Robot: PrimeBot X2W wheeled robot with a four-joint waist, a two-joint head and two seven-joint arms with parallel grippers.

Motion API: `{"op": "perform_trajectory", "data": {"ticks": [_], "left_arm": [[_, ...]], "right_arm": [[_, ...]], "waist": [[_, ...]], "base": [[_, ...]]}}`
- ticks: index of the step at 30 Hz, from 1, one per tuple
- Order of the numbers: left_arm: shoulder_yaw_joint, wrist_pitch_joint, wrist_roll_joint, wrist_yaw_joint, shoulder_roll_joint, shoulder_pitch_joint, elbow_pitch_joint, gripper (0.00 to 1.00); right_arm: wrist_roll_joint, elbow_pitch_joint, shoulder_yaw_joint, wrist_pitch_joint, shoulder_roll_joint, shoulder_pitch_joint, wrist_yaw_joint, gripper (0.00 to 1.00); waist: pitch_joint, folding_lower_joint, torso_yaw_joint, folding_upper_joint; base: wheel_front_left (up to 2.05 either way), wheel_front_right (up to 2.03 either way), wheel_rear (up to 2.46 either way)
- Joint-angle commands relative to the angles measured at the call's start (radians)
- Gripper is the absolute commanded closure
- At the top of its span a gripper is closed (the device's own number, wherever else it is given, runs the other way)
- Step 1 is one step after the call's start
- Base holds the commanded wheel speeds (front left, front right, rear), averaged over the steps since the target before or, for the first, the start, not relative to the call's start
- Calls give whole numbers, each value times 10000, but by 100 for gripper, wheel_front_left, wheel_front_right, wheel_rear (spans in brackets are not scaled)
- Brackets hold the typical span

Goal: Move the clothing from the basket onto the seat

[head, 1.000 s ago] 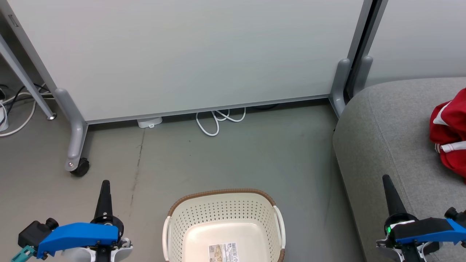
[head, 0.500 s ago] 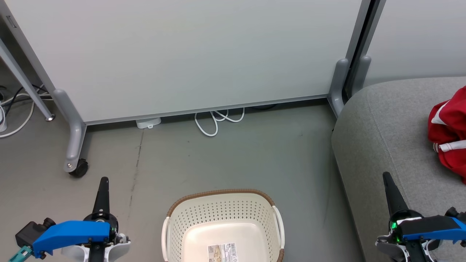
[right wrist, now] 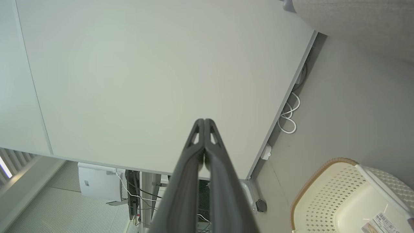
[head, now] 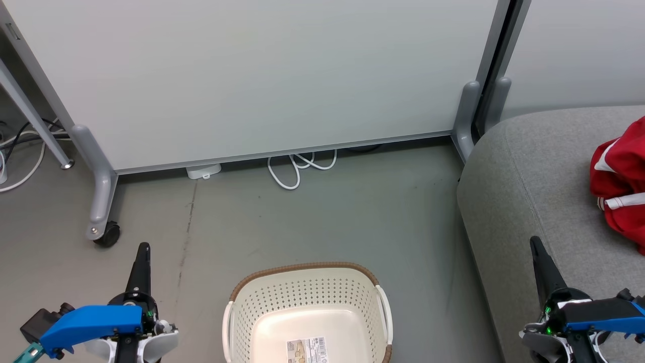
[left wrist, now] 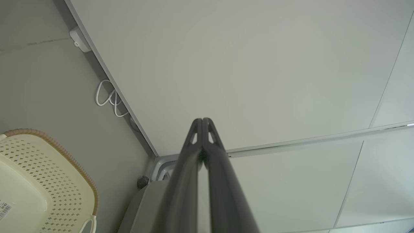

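Clothing [head: 622, 176], red striped fabric, at 3 o'clock on grey upholstered seat [head: 524, 171]; cream perforated basket [head: 302, 292] at 6 o'clock; left gripper [head: 143, 247], right gripper [head: 534, 242] closed.

Office/lab-type interior. Evidence: pale partition panel [head: 252, 75] w/ grey metal frame on caster [head: 107, 234]; bare grey hard floor [head: 327, 222]; loose white cable [head: 297, 170] & adapter box [head: 203, 171] under panel; grey upholstered seat [head: 534, 176] at right.

Red clothing [head: 623, 174] lies on the grey seat [head: 529, 181].
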Motion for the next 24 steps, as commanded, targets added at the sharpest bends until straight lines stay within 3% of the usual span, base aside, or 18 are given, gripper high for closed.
{"op": "perform_trajectory", "data": {"ticks": [1, 24], "left_arm": [[82, 86, -234, -77, 20, -191, -85, 100], [227, 506, -1890, -141, 21, -252, -135, 100]], "right_arm": [[239, -72, -26, 85, -8, -169, 3, 100], [1958, -76, -103, 526, -5, -217, 4, 100]], "waist": [[-1, 0, -6, -1], [-17, 0, -88, -1]], "base": [[0, 0, 0], [0, 0, 0]]}}
